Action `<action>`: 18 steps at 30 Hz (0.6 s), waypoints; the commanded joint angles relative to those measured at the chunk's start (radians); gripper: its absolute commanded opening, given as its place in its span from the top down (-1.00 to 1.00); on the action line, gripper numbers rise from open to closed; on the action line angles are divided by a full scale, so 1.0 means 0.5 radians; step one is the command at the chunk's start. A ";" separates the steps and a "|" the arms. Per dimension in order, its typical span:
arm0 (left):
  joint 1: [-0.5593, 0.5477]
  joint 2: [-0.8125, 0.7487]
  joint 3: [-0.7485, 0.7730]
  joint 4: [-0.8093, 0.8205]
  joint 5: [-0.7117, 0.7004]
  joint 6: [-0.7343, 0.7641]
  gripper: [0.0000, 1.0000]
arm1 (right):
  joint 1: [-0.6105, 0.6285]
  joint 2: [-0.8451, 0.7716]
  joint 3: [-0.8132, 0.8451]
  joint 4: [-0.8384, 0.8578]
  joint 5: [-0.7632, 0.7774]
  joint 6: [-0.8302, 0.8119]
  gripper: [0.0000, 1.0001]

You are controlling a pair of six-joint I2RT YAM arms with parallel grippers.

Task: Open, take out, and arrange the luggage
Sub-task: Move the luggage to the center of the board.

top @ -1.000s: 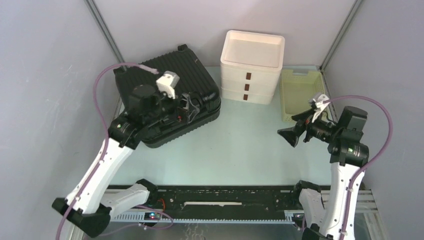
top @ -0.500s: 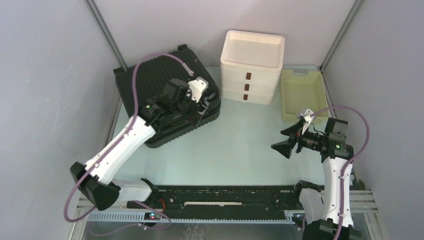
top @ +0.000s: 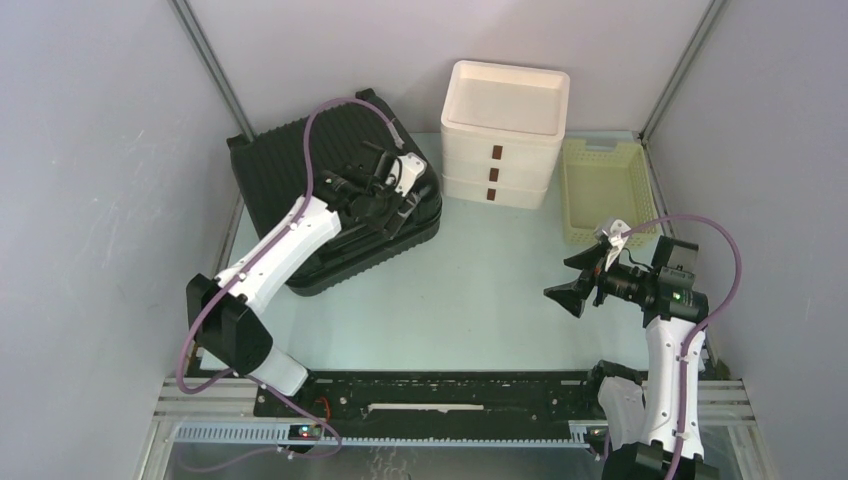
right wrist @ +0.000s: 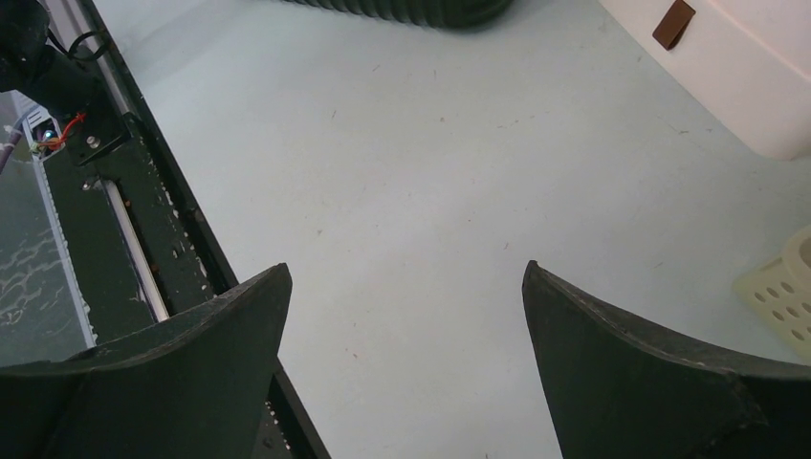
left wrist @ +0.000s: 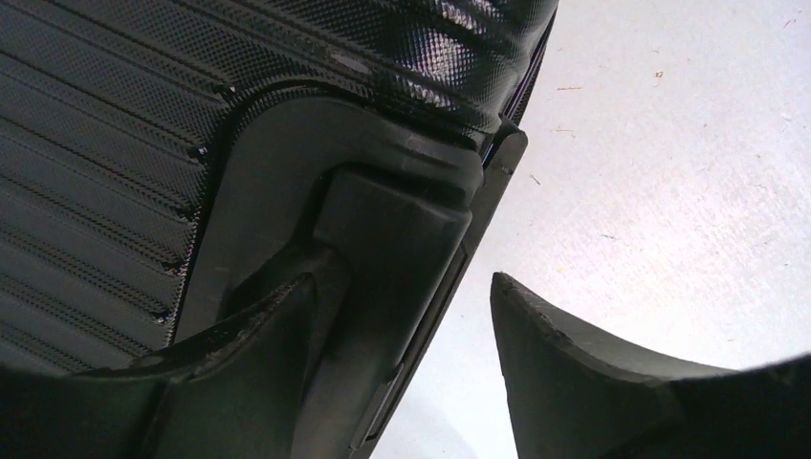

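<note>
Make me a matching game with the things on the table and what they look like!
Column one:
1. luggage
2. drawer box
3. basket
4. right pincer

Column two:
A. pale yellow, with little holes
B. open wide, holding nothing
C. black and ribbed
D. white, three drawers with brown pulls

Right pairs: 1-C, 2-D, 3-A, 4-B
</note>
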 commanded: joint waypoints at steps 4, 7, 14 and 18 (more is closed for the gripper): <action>0.017 -0.007 0.010 0.029 0.018 0.086 -0.26 | 0.014 -0.006 0.034 -0.001 0.007 -0.074 -1.00; 0.017 -0.007 -0.019 0.032 0.069 0.086 -0.01 | 0.014 -0.007 0.034 -0.007 0.008 -0.080 -1.00; 0.014 -0.089 -0.133 0.064 0.184 0.130 0.88 | 0.017 -0.011 0.034 -0.015 0.008 -0.086 -1.00; -0.010 -0.191 -0.212 0.049 0.382 0.202 0.99 | 0.016 -0.015 0.034 -0.022 0.011 -0.102 -1.00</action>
